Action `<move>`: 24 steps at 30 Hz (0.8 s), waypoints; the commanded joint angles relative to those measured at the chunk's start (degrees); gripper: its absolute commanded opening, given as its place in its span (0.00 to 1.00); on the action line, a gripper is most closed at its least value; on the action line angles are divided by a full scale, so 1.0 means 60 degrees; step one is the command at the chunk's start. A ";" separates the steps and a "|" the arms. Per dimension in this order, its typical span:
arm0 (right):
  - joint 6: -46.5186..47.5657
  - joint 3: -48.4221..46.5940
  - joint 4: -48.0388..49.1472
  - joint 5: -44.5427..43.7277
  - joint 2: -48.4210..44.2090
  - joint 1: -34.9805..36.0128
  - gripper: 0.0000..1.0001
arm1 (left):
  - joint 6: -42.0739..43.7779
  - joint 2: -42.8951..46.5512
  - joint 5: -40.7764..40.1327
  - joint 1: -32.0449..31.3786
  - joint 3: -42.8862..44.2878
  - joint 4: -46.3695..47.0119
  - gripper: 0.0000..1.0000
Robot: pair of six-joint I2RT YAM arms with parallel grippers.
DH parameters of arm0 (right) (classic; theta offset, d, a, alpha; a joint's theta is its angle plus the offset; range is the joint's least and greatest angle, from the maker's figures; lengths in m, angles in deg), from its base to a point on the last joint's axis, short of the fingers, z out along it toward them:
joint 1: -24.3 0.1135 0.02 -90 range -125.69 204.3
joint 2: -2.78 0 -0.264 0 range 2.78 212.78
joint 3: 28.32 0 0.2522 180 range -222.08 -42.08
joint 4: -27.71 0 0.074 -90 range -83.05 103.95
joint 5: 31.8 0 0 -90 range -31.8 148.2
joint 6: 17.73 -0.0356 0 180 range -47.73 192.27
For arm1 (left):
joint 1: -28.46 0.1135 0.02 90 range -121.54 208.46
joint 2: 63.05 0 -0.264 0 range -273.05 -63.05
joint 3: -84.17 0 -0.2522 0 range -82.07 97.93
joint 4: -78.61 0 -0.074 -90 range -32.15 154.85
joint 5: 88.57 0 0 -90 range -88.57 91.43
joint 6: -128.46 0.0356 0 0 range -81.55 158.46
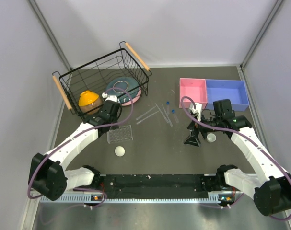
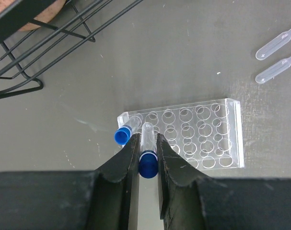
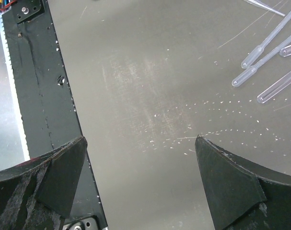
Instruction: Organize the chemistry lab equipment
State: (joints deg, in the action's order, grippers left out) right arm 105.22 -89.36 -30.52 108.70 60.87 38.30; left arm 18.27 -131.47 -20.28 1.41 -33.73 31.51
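The left hand (image 2: 147,138) is pinching a small clear tube with a blue cap (image 2: 148,163) between its two black fingers. The tube's long axis runs in line with the fingers. Its cap is toward the wrist and its clear end points at the far-left corner of the clear flat plastic rack of round holes (image 2: 193,136), which lies flat on the grey table (image 2: 183,57).

A second blue-capped tube (image 2: 122,135) leans at that same corner, with its cap out past the rack's edge and its clear end over the corner hole. Whether it is seated I cannot tell.

Two thin clear plastic rods with bulbed ends (image 2: 275,42) lie well apart from the rack, slanting side by side.

In the top view, two more loose blue-capped tubes (image 1: 168,103) lie between the rack and the pink tray (image 1: 192,88), which touches a blue tray (image 1: 226,93).

The black wire basket (image 1: 71,79) holds an orange bowl (image 1: 89,99) and a teal-and-pink bowl (image 1: 123,88).

One small white round thing (image 1: 120,151) sits just beside the rack. A white cup (image 1: 211,137) sits beside the right hand (image 3: 140,140), whose fingers are spread wide over bare table, holding nothing.
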 commanded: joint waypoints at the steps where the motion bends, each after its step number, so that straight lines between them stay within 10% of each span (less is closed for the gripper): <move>1: 0.0236 -0.0014 0.0278 0.0328 -0.0057 -0.0092 0.96 | 0.0347 -0.0007 0.0396 0.0259 0.0220 0.0678 0.00; 24: 0.0265 -0.0014 0.0278 0.0314 0.0148 -0.0092 0.96 | 0.0361 -0.0857 0.0880 0.0802 0.0220 0.0694 0.15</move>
State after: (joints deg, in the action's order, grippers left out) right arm 105.33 -89.34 -30.39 108.87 61.52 38.26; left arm 20.19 -135.80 -15.19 5.37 -33.73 34.24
